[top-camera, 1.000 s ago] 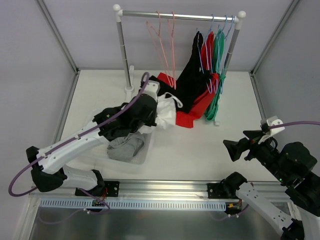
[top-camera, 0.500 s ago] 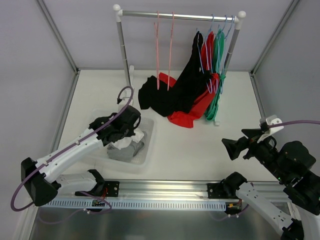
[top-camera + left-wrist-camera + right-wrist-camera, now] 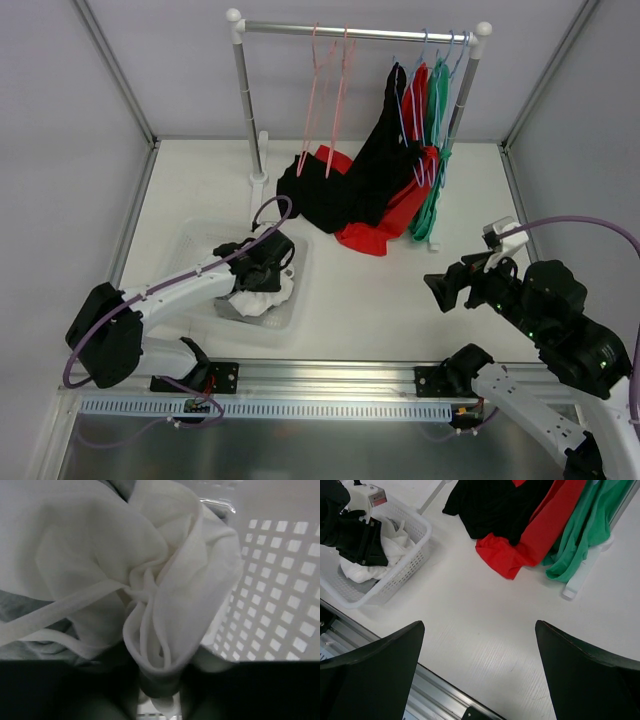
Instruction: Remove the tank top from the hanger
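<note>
The white tank top point(image 3: 165, 580) is bunched in the white mesh basket point(image 3: 190, 243), off its hanger. My left gripper point(image 3: 263, 268) is down in the basket, and its dark fingers point(image 3: 100, 695) are opening around a fold of the white cloth. The top also shows in the right wrist view point(image 3: 395, 542), beside the left gripper point(image 3: 357, 540). Two empty pink hangers point(image 3: 322, 100) hang on the rail point(image 3: 360, 32). My right gripper point(image 3: 442, 290) is open and empty above bare table, as the right wrist view point(image 3: 479, 627) shows.
Black point(image 3: 350, 180), red point(image 3: 400, 212) and green point(image 3: 432, 195) garments hang on blue hangers at the rail's right end and trail onto the table. A grey garment point(image 3: 20, 617) lies under the white top in the basket. The rack's posts stand at the back.
My left gripper has carried the white tank top from near the rack down into the basket. The pink hangers, freed, have swung. My right gripper has shifted slightly left.
</note>
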Controlling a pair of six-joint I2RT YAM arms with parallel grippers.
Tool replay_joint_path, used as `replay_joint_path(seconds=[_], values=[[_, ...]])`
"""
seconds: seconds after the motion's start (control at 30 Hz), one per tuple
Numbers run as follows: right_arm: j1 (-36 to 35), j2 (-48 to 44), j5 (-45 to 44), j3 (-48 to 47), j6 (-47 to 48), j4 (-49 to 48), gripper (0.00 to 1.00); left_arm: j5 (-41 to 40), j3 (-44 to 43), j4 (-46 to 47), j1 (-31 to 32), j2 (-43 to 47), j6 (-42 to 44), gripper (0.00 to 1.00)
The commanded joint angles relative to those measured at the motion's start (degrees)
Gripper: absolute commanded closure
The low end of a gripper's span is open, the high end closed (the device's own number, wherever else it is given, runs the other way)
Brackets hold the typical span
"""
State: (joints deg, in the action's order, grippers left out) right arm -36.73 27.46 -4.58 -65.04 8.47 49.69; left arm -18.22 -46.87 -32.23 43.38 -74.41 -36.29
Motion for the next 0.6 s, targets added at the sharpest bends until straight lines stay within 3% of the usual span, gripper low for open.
replay_joint_path(seconds=[0.0,0.1,0.33,0.37,0.5,0.57], values=[[-0.01,1.36,1.41,0.52,-0.21,-3.2,0.01,3.98,-0.59,3.49,-0.48,-0.56,0.78,0.62],[-0.1,1.19,1.15,0.35,-0.03,-3.28,0.01,3.72,-1.46,3.23,-0.48,3.02,1.31,0.4],[-0.09,2.06,-0.17,0.35,0.58,-2.85,0.01,-0.32,-10.85,-3.53,-1.45,9.9,4.73,0.14],[-0.01,2.42,-0.34,0.35,0.5,-2.85,0.01,-1.02,-12.0,-4.24,-1.89,10.34,5.18,0.02],[-0.01,4.88,-5.24,0.17,0.58,-2.23,0.01,-1.12,-17.02,-6.44,-6.54,11.13,7.81,0.01],[-0.01,6.98,-9.2,-0.88,0.06,-1.09,0.01,-0.42,-19.57,-7.32,-12.06,11.39,8.52,0.01]])
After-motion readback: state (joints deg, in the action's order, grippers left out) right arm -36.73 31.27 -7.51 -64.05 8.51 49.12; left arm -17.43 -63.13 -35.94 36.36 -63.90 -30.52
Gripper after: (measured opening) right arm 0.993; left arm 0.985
